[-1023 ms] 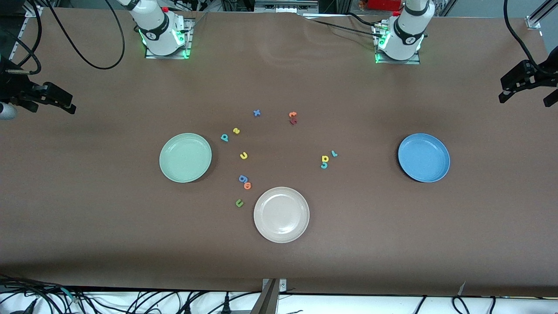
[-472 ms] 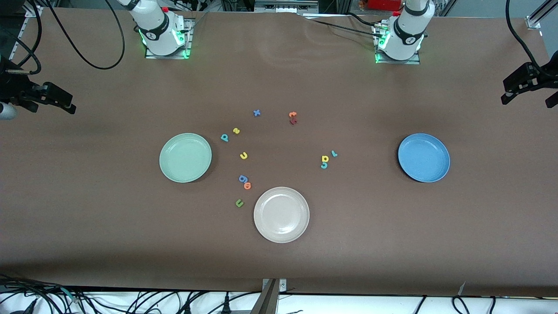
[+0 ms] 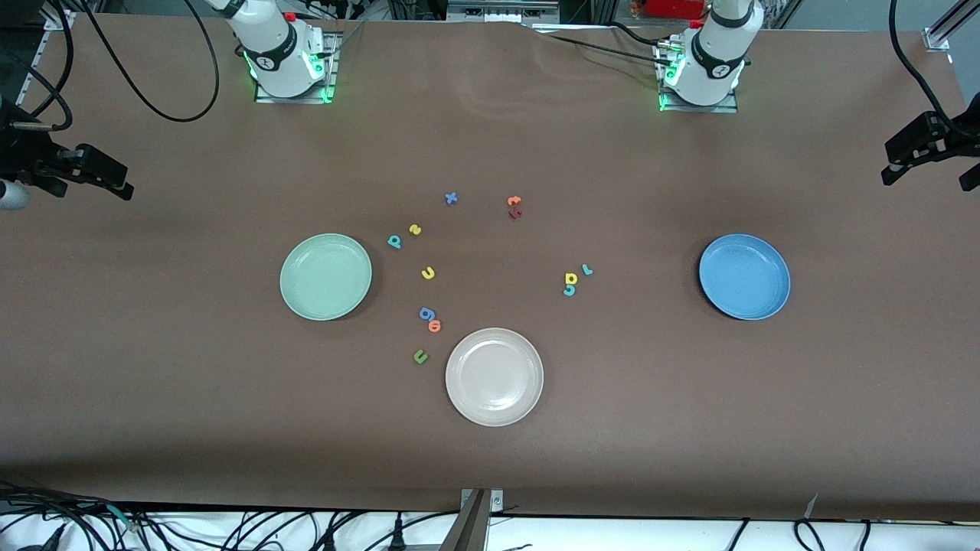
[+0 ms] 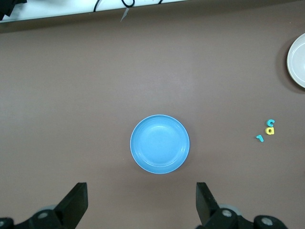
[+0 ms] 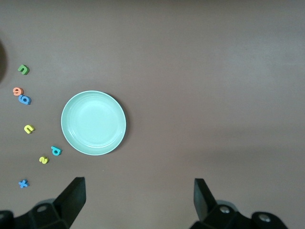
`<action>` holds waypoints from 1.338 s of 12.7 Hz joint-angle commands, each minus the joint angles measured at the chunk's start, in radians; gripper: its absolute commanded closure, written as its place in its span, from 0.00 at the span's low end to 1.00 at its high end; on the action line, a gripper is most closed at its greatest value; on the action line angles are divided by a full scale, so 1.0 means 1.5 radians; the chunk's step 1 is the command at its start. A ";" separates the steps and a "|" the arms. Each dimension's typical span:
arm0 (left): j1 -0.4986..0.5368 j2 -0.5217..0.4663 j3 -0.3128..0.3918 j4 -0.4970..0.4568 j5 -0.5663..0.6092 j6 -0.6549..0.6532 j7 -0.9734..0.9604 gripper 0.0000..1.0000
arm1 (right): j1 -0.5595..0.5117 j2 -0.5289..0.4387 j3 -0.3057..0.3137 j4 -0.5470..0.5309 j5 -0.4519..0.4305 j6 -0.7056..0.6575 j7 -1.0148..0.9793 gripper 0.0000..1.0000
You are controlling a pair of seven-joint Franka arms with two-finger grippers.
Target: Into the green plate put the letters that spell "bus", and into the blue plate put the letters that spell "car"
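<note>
six letters to move: none is in a plate yet, all lie on the table point(image 3: 689, 428).
"bus" letters: teal b point(image 3: 394, 242), yellow s point(image 3: 415, 229) and yellow u point(image 3: 428, 273) lie in a loose group just beside the green plate point(image 3: 325, 276), toward the middle of the table.
"car" letters: yellow a point(image 3: 571, 278), teal c point(image 3: 569, 291) and teal r point(image 3: 587, 269) huddle together between the beige plate point(image 3: 494, 376) and the blue plate point(image 3: 744, 276), well apart from the blue one.
right pincer point(image 5: 136, 202): jaws wide apart, holding nothing, high over the table at the right arm's end; the green plate lies under its camera.
left pincer point(image 4: 140, 205): jaws wide apart, empty, up over the left arm's end with the blue plate below.
deciding relation: the "bus" group lies toward the right arm, the "car" group toward the left, so each arm likely serves its own plate.
risk: the car letters touch or nearly touch, so singling one out looks fiddly.
</note>
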 commanded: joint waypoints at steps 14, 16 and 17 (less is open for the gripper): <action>0.020 0.010 -0.001 0.049 -0.004 -0.038 -0.001 0.00 | 0.003 0.022 0.003 0.046 -0.003 -0.047 -0.008 0.00; 0.020 0.010 -0.001 0.049 -0.004 -0.038 -0.001 0.00 | 0.002 0.022 0.002 0.046 -0.003 -0.047 -0.008 0.00; 0.020 0.010 -0.001 0.049 -0.004 -0.038 -0.001 0.00 | 0.003 0.021 0.002 0.046 -0.002 -0.047 -0.007 0.00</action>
